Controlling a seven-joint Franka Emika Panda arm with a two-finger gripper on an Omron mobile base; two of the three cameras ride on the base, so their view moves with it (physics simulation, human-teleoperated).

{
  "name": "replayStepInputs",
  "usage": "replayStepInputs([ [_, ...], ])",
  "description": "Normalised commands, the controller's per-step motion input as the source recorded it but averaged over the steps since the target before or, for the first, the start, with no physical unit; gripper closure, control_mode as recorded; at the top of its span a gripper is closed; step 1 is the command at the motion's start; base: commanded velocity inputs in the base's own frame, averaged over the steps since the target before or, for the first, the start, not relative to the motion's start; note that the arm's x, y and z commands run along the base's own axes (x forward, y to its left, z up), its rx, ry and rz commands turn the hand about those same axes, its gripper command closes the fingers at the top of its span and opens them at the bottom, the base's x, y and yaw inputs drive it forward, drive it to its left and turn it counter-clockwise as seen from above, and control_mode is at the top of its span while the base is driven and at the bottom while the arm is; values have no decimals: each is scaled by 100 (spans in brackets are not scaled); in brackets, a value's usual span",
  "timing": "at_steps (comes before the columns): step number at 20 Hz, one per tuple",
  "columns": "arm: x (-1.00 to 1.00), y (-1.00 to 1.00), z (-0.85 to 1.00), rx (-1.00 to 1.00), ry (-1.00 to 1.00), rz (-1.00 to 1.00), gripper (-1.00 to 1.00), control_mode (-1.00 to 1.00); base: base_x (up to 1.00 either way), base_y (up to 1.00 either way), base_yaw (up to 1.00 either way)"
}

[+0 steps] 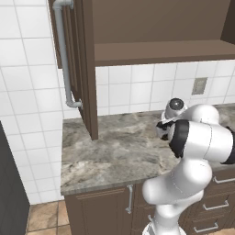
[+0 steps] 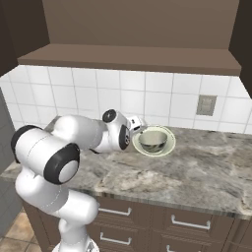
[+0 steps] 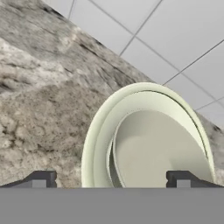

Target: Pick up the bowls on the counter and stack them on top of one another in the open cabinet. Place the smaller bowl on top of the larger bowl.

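The larger bowl [image 2: 167, 146], cream with a flared rim, stands on the counter [image 2: 211, 170] near the tiled wall. The smaller bowl [image 2: 151, 141] appears to sit inside it, grey-tan with a pale inside. In the hand view the wide rim of the larger bowl [image 3: 94, 144] rings the smaller bowl [image 3: 153, 153]. My gripper [image 3: 111, 181] is open, close over the near-left rim, one fingertip [image 3: 40, 178] over bare stone and the other over the bowls. From the right base view the gripper [image 2: 136, 126] hangs at the bowls' left edge. Above, the cabinet [image 2: 133, 56] stands open with a bare shelf [image 1: 160, 50].
The open cabinet door [image 1: 87, 69] with its long pale bar handle [image 1: 64, 55] juts out over the counter's [image 1: 110, 147] left part. A wall outlet [image 2: 205, 105] sits on the tiles right of the bowls. Dark drawers [image 2: 187, 224] run below the counter.
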Motion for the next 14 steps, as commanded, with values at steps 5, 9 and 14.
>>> replayStepInputs([
  [5,5,14,-20,0,-4,-2,-100,-100,0,0,0],
  [9,8,10,-7,0,0,-2,-100,-100,0,0,0],
  [14,9,1,-2,0,0,-1,-100,-100,0,0,0],
])
